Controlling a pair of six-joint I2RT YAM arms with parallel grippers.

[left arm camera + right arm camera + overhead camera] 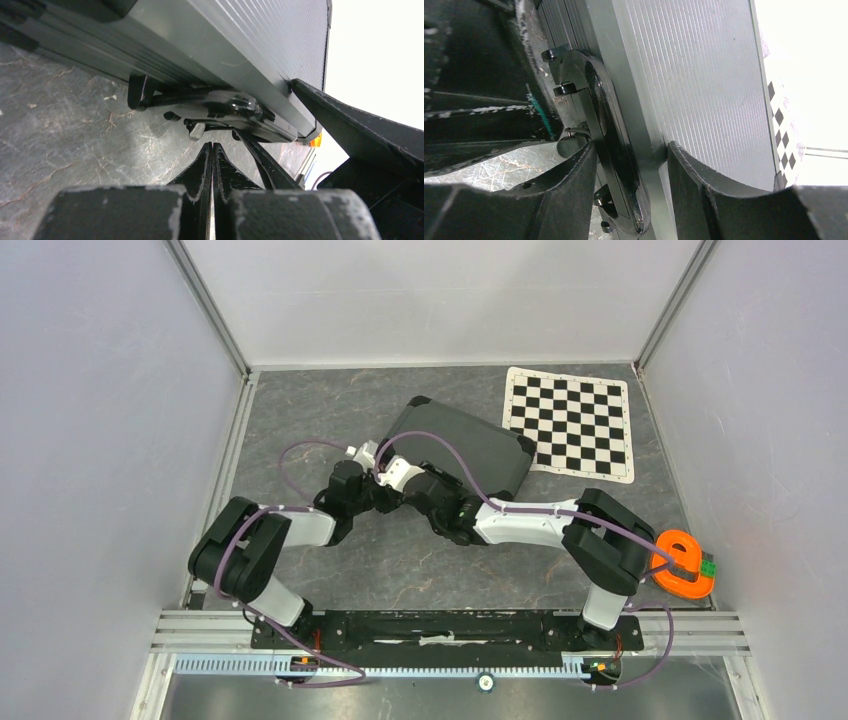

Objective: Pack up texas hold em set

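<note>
Lying on the worktop: the black case, lid down, flat on the grey marbled surface and turned at an angle to the worktop's edges.
Case position: centre of the worktop towards the far side, its right corner just beside the chequered mat.
Case contents: not visible; no chips, cards or dice can be seen outside it.
Handle: glossy black, folded against the case's near-left wall.
Left gripper: low over the worktop, pointed at the handle side of the case; jaws pressed together with nothing between them, tips just short of the handle.
Right gripper: reaches in from the right at the same edge; jaws straddle the case's wall, one finger against the handle, the other against the ribbed lid, pinching the case between them.
Arms: both wrists meet close together at the case's near-left edge.
Orange piece: at the right edge of the worktop, well apart from the case.
</note>
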